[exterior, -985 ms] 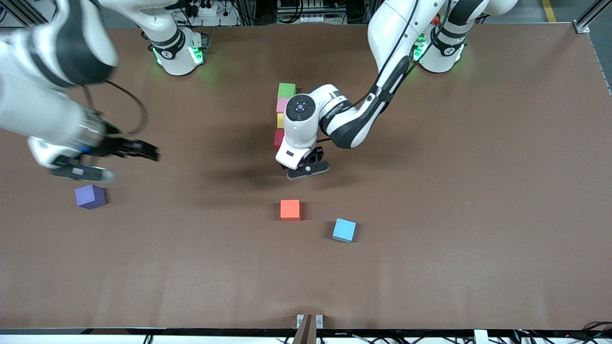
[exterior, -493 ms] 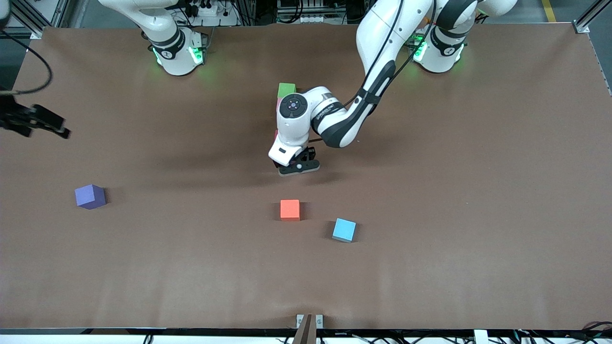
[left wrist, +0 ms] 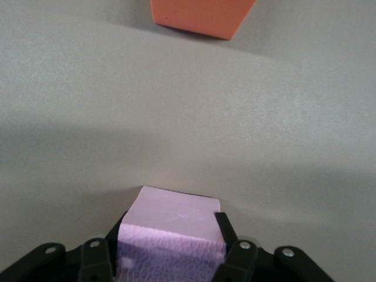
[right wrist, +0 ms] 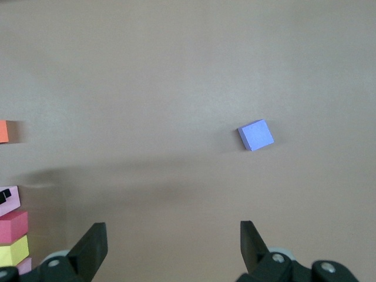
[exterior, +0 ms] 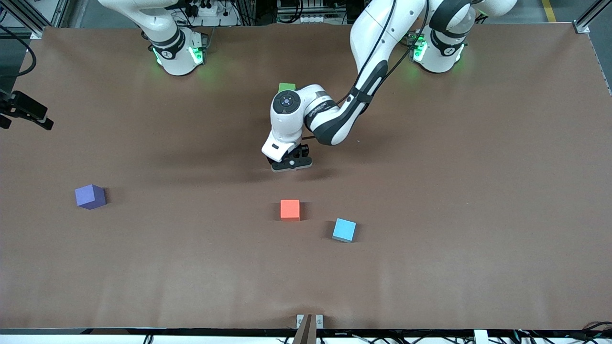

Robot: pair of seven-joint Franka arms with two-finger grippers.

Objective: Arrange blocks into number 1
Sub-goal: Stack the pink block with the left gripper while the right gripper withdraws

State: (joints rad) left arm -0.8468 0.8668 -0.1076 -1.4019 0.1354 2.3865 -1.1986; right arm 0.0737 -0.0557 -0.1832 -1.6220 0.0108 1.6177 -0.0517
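Observation:
My left gripper [exterior: 290, 165] is shut on a pink block [left wrist: 174, 218] low over the table, at the camera-side end of the block column. In the right wrist view that pink block [right wrist: 8, 199] sits beside the red block [right wrist: 13, 226], then the yellow block [right wrist: 13, 249] and a second pink block [right wrist: 24, 265]. In the front view only the green block [exterior: 287, 87] shows at the column's end nearest the bases; the arm hides the others. My right gripper [right wrist: 172, 235] is open and holds nothing, high over the table near its edge at the right arm's end [exterior: 24, 112].
An orange block [exterior: 289, 209] lies nearer the camera than the left gripper, with a blue block [exterior: 344, 230] beside it toward the left arm's end. A purple block [exterior: 90, 196] lies toward the right arm's end.
The left gripper carried the pink block a little toward the column and the right arm's end. The right arm swung away from the purple block, out to the table's edge.

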